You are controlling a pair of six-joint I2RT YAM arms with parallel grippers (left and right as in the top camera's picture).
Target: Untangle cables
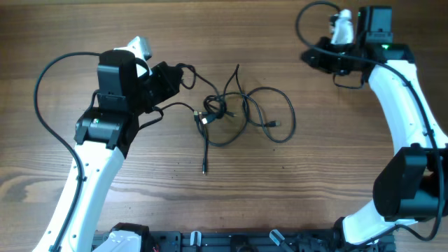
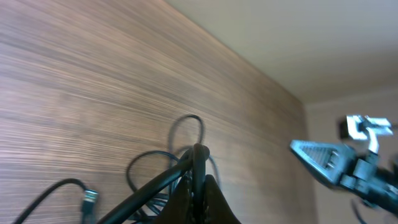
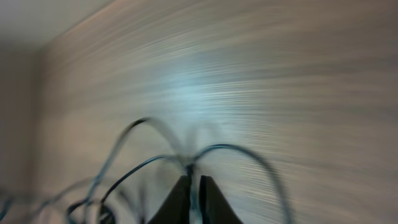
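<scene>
Several thin black cables (image 1: 231, 112) lie looped and knotted together at the middle of the wooden table. One straight end with a plug (image 1: 204, 168) points toward the front edge. My left gripper (image 1: 180, 75) sits just left of the tangle. In the left wrist view its fingers (image 2: 198, 196) are shut on one black cable, with loops (image 2: 186, 117) and a plug end (image 2: 90, 198) beyond. My right gripper (image 1: 311, 57) is at the back right, apart from the tangle. In its blurred wrist view the jaws (image 3: 190, 182) stand a narrow slit apart, with cable arcs (image 3: 230, 148) beyond them.
Thick black robot wires loop beside the left arm (image 1: 40, 91) and above the right arm (image 1: 302, 21). The arm bases and a dark rail (image 1: 231, 241) line the front edge. The right gripper (image 2: 323, 163) shows in the left wrist view.
</scene>
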